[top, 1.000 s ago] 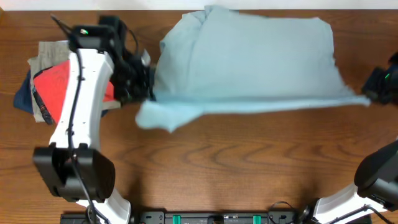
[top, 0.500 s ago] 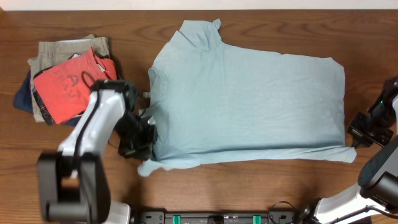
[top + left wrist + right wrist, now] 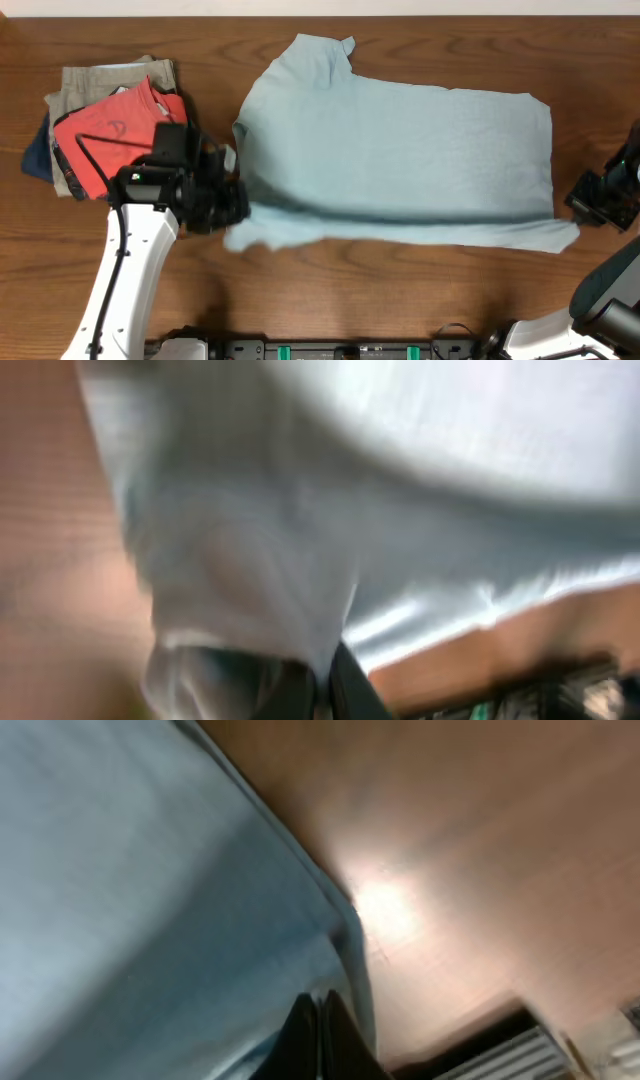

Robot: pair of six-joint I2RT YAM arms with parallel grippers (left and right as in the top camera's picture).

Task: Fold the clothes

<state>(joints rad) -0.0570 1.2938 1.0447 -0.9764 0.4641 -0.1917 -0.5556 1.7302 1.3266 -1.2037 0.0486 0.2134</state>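
The clothes (image 3: pixel 400 150), a pale light-blue garment, lie spread over the middle and right of the wooden table, a sleeve pointing to the back. My left gripper (image 3: pixel 232 208) is shut on the garment's front-left corner. In the left wrist view the blurred cloth (image 3: pixel 400 480) is pinched between the dark fingers of the left gripper (image 3: pixel 325 685). My right gripper (image 3: pixel 583 205) sits at the front-right corner. In the right wrist view its fingers (image 3: pixel 305 1030) are pressed together at the hem of the cloth (image 3: pixel 130 890).
A stack of folded garments sits at the back left: a red-orange T-shirt (image 3: pixel 110 135) on top of khaki (image 3: pixel 95 80) and navy (image 3: pixel 35 160) pieces, just beside my left arm. Bare table (image 3: pixel 400 300) runs along the front, ending at a black rail (image 3: pixel 350 350).
Both grippers pulled the garment's front edge toward the front, spreading it out flatter. The left gripper then moved slightly back and left, still holding its corner.
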